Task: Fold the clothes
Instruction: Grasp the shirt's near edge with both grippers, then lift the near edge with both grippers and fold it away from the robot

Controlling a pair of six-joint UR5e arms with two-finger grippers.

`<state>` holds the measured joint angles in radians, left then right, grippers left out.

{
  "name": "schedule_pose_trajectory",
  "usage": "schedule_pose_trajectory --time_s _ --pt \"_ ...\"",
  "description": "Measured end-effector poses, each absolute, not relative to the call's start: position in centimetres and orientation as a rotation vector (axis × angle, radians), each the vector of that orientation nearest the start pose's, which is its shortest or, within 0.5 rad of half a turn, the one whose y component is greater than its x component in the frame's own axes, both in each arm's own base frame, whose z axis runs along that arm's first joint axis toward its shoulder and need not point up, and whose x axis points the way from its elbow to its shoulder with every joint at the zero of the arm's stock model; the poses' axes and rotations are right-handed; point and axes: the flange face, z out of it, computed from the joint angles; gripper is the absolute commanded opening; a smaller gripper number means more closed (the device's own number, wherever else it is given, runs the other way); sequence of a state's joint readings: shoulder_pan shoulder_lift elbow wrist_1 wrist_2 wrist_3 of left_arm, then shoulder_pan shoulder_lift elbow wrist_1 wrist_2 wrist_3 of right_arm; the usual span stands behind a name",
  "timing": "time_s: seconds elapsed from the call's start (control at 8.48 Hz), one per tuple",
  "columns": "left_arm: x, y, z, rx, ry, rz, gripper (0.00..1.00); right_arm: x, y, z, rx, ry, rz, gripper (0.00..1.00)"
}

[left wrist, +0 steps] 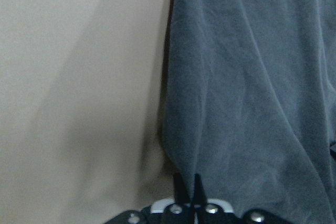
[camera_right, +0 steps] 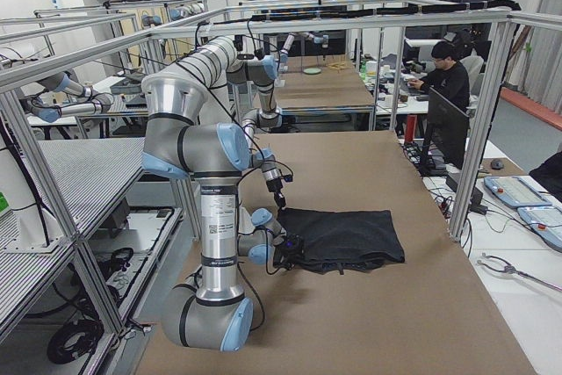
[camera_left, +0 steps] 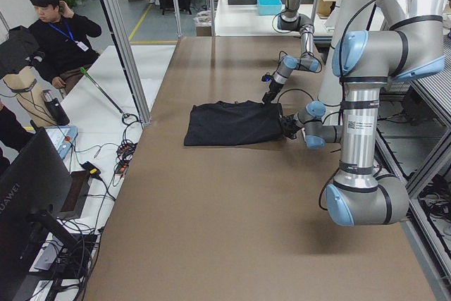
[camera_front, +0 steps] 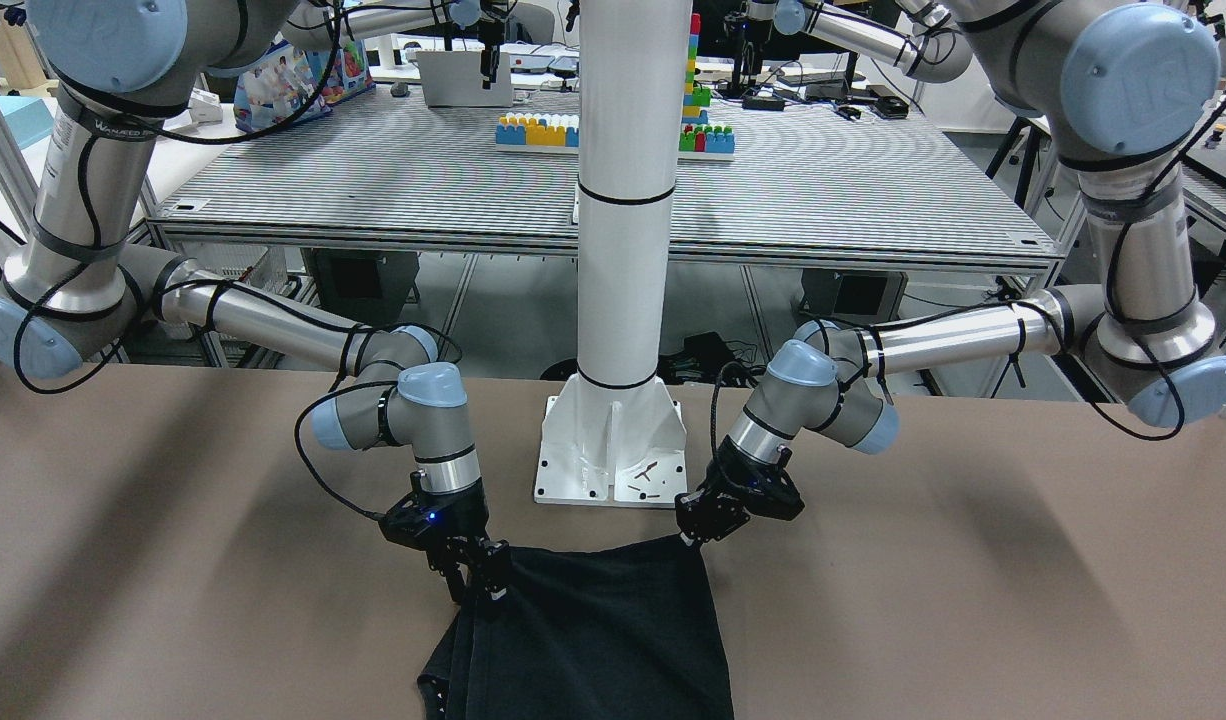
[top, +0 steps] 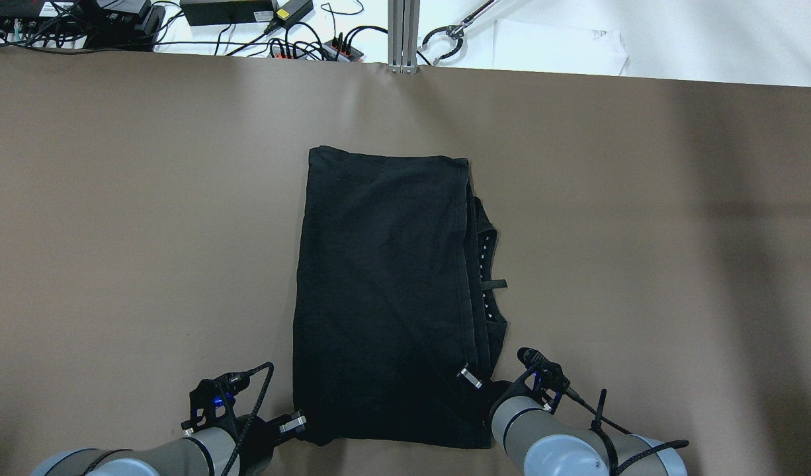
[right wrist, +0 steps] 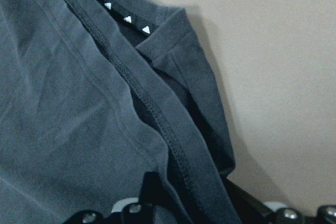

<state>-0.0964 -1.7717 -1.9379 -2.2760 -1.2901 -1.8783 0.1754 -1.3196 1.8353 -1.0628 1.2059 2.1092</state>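
The clothes (top: pixel 379 284) are one black garment lying flat in the middle of the brown table (top: pixel 114 198), with hemmed layers and a strap showing along its right edge. It also shows in the front-facing view (camera_front: pixel 603 630) and both side views (camera_left: pixel 229 123) (camera_right: pixel 347 236). My left gripper (top: pixel 298 423) (camera_front: pixel 693 535) is at the garment's near left corner, and in the left wrist view (left wrist: pixel 188 187) it is shut on the fabric's edge (left wrist: pixel 247 103). My right gripper (top: pixel 475 382) (camera_front: pixel 483 580) is at the near right corner, closing on the layered hem (right wrist: pixel 157 129).
The white pillar's base plate (camera_front: pixel 613 470) stands between the arms at the near table edge. Cables and power bricks (top: pixel 299 46) and white sheets (top: pixel 557 46) lie beyond the far edge. A seated person (camera_left: pixel 60 40) is off the table's far side.
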Motion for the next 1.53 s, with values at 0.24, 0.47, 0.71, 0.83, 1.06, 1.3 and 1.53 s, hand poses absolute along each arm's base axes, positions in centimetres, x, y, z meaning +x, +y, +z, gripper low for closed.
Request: schedule_pose_trajectory --time_s 0.24,0.47,0.71,0.83,1.06,1.3,1.53 --pt "51.7 -21.2 29.9 0.108 1.303 -0.523 0.0 -54.2 -26.8 33.8 0.149 -1.099 0.833 0.0" --pt "51.7 -21.3 29.7 0.109 1.306 -0.524 0.0 -53.5 -26.9 32.7 0.147 -1.123 0.833 0.0" --pt "51.1 -21.3 29.0 0.106 1.323 -0.526 0.0 -52.4 -26.8 31.3 0.141 -1.154 0.832 0.0" --pt "50.0 -21.3 27.5 0.101 1.357 -0.527 0.0 -51.5 -26.6 30.0 0.134 -1.179 0.832 0.0" --pt "47.0 -20.9 25.1 0.087 1.42 -0.526 0.0 -49.6 -25.2 27.5 0.114 -1.202 0.818 0.0" --pt "43.7 -20.6 22.5 0.072 1.484 -0.523 0.0 -46.4 -22.2 24.6 0.072 -1.242 0.782 0.0" --pt "41.3 -22.2 20.4 0.083 1.493 -0.493 0.0 -43.3 -22.1 22.1 0.08 -1.228 0.781 0.0"
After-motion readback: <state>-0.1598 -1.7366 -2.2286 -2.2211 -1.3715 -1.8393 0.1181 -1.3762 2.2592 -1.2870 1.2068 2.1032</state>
